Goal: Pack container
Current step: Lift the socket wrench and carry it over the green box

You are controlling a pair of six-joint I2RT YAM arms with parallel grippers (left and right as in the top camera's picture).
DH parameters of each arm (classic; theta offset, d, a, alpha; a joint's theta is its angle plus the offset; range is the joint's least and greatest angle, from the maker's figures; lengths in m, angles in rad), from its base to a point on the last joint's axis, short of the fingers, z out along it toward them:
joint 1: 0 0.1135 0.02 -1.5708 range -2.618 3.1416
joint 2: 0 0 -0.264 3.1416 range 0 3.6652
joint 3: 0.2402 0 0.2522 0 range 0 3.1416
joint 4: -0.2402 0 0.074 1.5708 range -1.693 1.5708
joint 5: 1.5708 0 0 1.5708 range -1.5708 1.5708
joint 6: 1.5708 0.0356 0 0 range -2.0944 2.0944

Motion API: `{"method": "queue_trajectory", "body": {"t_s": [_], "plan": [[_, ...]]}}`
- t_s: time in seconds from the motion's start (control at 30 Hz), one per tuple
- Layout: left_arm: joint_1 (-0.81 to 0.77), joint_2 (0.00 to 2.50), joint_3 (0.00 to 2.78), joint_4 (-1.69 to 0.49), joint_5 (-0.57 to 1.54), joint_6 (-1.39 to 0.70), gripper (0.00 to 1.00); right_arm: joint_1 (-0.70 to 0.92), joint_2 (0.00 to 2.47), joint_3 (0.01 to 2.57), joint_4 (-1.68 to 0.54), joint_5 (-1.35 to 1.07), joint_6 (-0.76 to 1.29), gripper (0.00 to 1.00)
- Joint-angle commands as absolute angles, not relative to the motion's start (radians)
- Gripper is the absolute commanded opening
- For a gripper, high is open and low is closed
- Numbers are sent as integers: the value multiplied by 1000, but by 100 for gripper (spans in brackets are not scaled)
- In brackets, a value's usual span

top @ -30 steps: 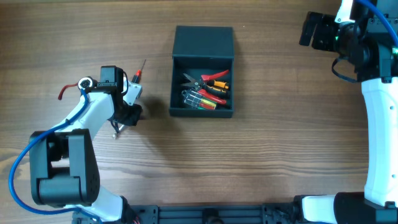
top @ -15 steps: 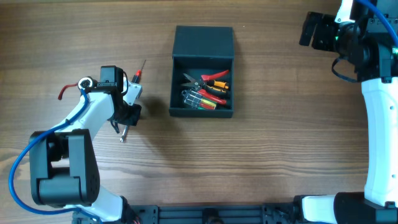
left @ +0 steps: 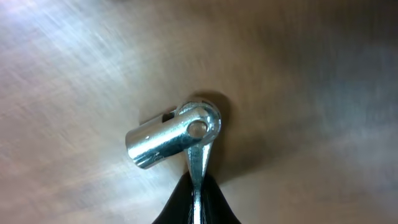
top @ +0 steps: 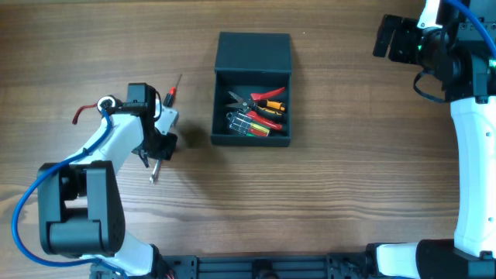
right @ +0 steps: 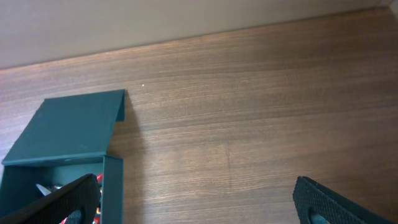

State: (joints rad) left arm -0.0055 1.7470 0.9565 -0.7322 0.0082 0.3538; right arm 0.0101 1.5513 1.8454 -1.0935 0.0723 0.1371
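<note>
1. The container [top: 250, 140] sits open, well apart from both sets of jaws.
2. The right gripper [right: 196, 190] — jaws wide, holding nothing.
3. The left gripper [top: 160, 146] pinches a metal tool [left: 174, 134] — its round end sticks out past the jaws.

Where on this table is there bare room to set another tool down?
Bare wood lies between the dark teal-grey square plastic container and the white right arm, and along the container's front wall. Left of it is crowded: the left gripper, shut on a shiny silver metal socket tool, and a small red-handled screwdriver.
</note>
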Motion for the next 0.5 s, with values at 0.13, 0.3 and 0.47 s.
{"method": "queue_trajectory", "body": {"t_s": [0.13, 0.3, 0.47], "plan": [[-89, 1737, 1190, -990, 10, 224, 4, 7, 1554, 1841, -1093, 89, 133, 100], [-129, 1737, 1368, -1125, 10, 223, 4, 7, 1554, 1841, -1094, 89, 134, 100], [-202, 1737, 1555, -1171, 9, 232, 4, 7, 1554, 1841, -1095, 89, 133, 100]]}}
